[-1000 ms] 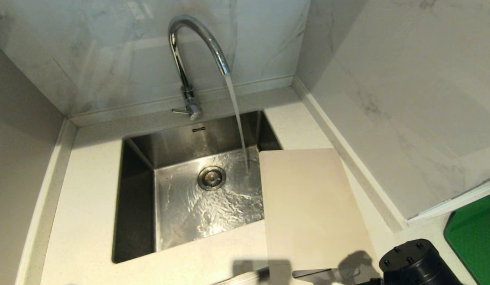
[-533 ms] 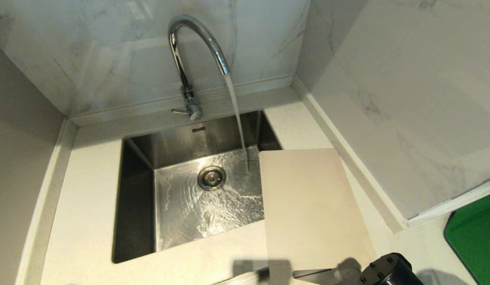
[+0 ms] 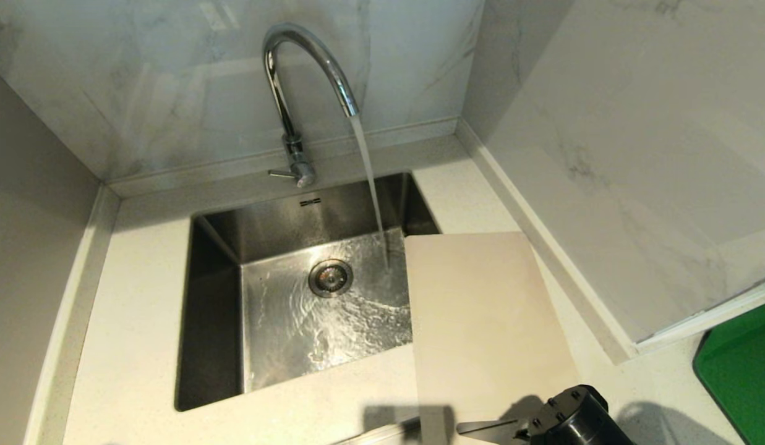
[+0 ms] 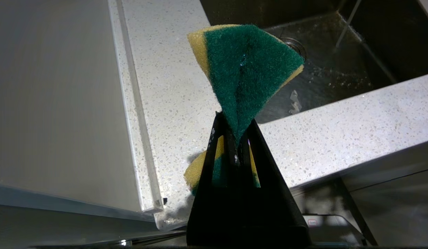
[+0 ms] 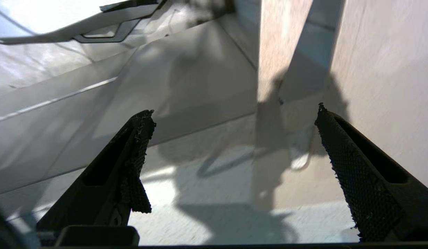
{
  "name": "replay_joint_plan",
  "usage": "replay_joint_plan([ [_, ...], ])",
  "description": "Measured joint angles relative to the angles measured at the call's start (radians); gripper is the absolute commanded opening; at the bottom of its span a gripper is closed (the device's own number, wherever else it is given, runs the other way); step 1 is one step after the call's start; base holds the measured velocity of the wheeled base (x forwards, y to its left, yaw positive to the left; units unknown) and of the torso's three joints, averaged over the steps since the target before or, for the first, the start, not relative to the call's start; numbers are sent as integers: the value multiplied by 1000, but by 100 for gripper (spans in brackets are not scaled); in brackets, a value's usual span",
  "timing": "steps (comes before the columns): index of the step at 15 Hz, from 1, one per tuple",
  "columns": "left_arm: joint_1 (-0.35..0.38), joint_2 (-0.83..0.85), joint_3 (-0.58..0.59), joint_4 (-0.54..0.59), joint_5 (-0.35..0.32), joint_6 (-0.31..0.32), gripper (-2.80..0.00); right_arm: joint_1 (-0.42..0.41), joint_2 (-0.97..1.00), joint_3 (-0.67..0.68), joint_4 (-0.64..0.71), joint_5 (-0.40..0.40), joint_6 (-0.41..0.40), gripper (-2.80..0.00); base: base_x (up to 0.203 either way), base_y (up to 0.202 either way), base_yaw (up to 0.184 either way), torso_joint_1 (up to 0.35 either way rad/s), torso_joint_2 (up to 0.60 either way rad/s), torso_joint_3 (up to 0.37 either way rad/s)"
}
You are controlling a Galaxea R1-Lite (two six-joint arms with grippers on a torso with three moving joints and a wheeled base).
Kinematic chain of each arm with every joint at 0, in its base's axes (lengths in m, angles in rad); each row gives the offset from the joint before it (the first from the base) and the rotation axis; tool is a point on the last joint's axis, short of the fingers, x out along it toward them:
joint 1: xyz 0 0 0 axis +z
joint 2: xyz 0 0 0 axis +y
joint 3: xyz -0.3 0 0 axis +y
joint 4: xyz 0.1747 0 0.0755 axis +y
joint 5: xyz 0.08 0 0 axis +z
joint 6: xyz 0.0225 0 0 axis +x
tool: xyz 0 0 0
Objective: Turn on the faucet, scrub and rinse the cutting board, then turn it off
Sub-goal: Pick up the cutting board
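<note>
Water runs from the chrome faucet into the steel sink. The beige cutting board lies flat on the counter right of the sink, its far left corner over the basin. My right gripper stands open and empty just above the board's near end; in the head view its black wrist shows at the bottom edge. My left gripper is parked by the counter's near edge, shut on a green and yellow sponge.
A bright green board lies at the far right on the counter. Marble walls close the corner behind and to the right of the sink. The speckled counter runs along the sink's left and front.
My right arm has shifted left and lower in the head view, nearer the cutting board's near end, and its jaws have widened. The water keeps running; the board has not moved.
</note>
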Motion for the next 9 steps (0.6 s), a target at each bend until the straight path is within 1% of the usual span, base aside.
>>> replay_joint_plan([
  [2,0,0,0,0,0,-1,-280,-2,27,20,-46,0,-39,0,0,0,0,0,0,0],
  [7,0,0,0,0,0,0,-280,-4,78,20,-76,0,-42,0,0,0,0,0,0,0],
  [9,0,0,0,0,0,0,-280,-6,100,19,-117,0,-45,0,0,0,0,0,0,0],
])
